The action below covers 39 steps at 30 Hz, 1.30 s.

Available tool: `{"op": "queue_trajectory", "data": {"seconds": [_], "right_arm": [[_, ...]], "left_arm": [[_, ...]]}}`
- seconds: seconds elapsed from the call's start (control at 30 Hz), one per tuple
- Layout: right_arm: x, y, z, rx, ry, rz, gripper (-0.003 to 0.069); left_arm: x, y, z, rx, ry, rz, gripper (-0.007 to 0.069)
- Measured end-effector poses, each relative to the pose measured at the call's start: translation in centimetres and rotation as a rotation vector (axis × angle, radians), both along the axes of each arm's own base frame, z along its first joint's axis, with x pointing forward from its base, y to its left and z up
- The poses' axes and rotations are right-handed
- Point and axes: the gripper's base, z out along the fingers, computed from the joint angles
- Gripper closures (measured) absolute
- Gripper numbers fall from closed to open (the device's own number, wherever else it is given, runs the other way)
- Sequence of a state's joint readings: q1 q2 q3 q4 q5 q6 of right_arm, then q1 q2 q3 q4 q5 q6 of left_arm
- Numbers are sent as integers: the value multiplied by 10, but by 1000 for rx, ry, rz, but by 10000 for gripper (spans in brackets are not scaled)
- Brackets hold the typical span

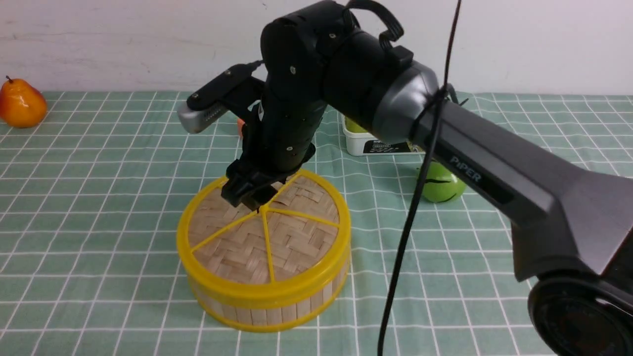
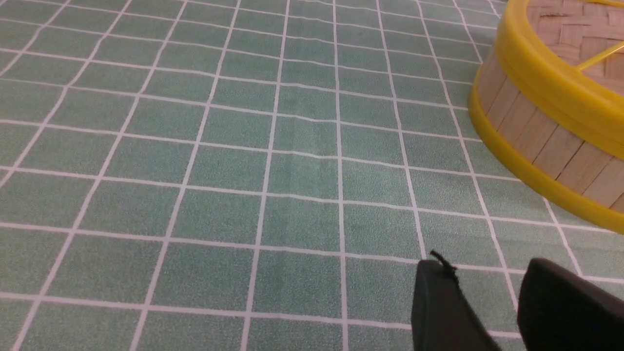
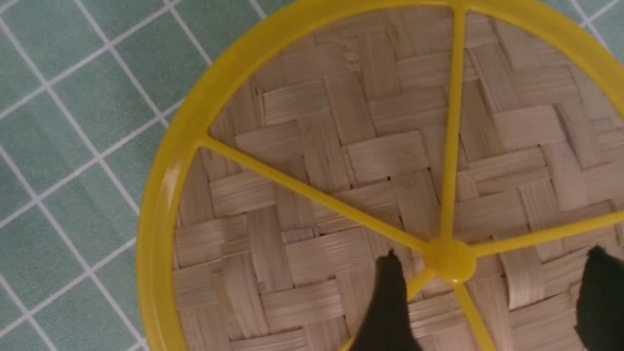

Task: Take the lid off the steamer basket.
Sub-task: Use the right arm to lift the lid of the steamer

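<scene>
Front: we see the lid [image 1: 262, 237] seated on the basket [image 1: 277, 309] mid-counter [image 1: 99, 207], right jaws over its centre. The cable [image 1: 411, 212], box [image 1: 368, 143] and green fruit [image 1: 442, 184] stand clear.

Left wrist: left jaws parted, empty, beside the basket.

Right wrist: jaws open astride the knob [image 3: 449, 260], off-centre. We fear they could slip off, or drag the basket up.

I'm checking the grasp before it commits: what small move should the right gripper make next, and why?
Probably close on the centre knob, perhaps after easing down slightly: the right gripper is open astride it, and the lid sits on the steamer basket.
</scene>
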<state>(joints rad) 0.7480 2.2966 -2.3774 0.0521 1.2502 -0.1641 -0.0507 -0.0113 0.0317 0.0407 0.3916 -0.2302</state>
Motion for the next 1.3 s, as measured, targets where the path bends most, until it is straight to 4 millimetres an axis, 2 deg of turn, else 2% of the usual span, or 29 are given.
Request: {"op": "queue_trajectory", "data": {"seconds": [0.23,0.47,0.6,0.73,0.77,0.87,0.9,1.03,1.17,1.27,1.3], "right_arm": [[2,2,-9,-5,22,-21,188],[8,8,-28,-6,33,-24,279],[8,10,-28,15,32,-23,319],[9,10,-28,20,30,-23,396],[8,10,-28,18,33,-23,447],[8,10,-28,16,32,-23,525],[9,10,-28,16,32,-24,572],[8,9,-26,21,29,-24,580],[2,4,-11,21,33,-21,580],[-12,-15,44,41,-69,-14,580],[-19,-25,69,59,-125,-18,580]], "left_arm": [[0,0,0,0,0,0,386],[0,0,0,0,0,0,386],[0,0,0,0,0,0,386],[0,0,0,0,0,0,386],[0,0,0,0,0,0,386],[0,0,0,0,0,0,386],[0,0,0,0,0,0,386],[0,0,0,0,0,0,386],[0,0,0,0,0,0,386],[0,0,0,0,0,0,386],[0,0,0,0,0,0,386]]}}
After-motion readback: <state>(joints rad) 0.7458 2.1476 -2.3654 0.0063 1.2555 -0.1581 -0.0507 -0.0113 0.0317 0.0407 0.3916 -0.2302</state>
